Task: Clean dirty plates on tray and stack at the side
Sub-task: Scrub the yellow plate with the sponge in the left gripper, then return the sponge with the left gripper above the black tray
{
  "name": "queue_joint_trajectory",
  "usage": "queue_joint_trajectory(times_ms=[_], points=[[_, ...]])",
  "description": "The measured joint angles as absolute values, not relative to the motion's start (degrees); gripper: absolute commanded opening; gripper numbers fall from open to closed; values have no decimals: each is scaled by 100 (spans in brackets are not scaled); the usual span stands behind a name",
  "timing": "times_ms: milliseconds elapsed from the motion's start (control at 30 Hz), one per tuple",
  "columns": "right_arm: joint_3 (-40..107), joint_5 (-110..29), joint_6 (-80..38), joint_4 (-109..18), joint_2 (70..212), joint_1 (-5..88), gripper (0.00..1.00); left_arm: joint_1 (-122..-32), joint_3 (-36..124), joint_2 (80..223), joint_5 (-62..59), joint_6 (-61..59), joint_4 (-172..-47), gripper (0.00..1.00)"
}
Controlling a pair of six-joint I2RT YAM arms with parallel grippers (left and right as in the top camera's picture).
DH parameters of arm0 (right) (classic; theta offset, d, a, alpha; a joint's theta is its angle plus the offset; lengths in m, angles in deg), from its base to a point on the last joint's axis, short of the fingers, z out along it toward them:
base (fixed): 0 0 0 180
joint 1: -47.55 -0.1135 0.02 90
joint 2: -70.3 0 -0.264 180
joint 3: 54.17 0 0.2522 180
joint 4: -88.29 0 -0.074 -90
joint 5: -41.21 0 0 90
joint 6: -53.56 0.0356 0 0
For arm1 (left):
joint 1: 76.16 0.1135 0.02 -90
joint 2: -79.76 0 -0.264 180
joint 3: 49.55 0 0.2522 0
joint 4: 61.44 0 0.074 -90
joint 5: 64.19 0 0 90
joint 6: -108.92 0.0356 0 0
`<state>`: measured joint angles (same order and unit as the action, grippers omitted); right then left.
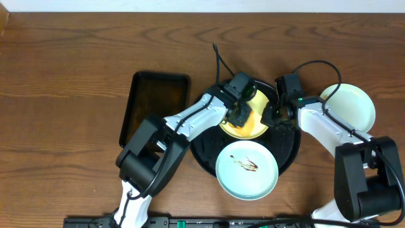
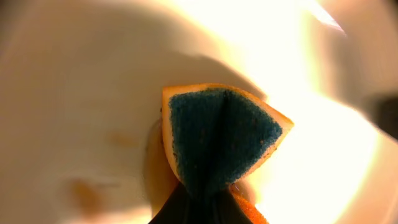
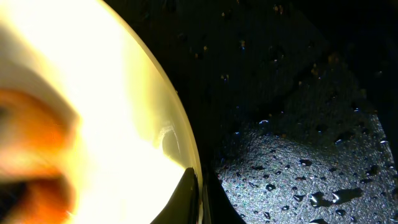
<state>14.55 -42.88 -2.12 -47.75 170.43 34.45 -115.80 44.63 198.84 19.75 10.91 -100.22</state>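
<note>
step: scrubbing pale yellow round plate (image 1: 258, 104) on far side of big round black tray (image 1: 288, 147) | left jaws: squeezing orange-and-blue sponge (image 2: 217, 140) | right jaws: pinching plate rim | next, I think: rub off brown spots (image 2: 84, 190)

Both arms bent inward, wrists close together; left tool (image 1: 240, 115) clamped shut, right tool (image 1: 276, 115) pinched closed

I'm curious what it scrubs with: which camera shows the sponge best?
The left wrist view: the sponge fills the middle, blue face and orange edge sharp. Overhead shows only an orange patch on the yellow plate; the right wrist view, an orange blur.
</note>
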Motion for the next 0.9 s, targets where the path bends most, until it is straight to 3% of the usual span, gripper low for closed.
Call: queue_joint_trajectory(times_ms=[433, 700, 900], points=[[1455, -4100, -212, -4777, 17043, 3407, 1, -11223, 4573, 19793, 2943, 1021, -10313, 8], [1455, -4137, -214, -4736, 17043, 3407, 3, -11070, 4573, 18673, 3299, 833, -10968, 8], [1455, -4285, -234, -4703, 17050, 3410, 27, -10882, 4590, 18129, 3389, 812, -11519, 8]])
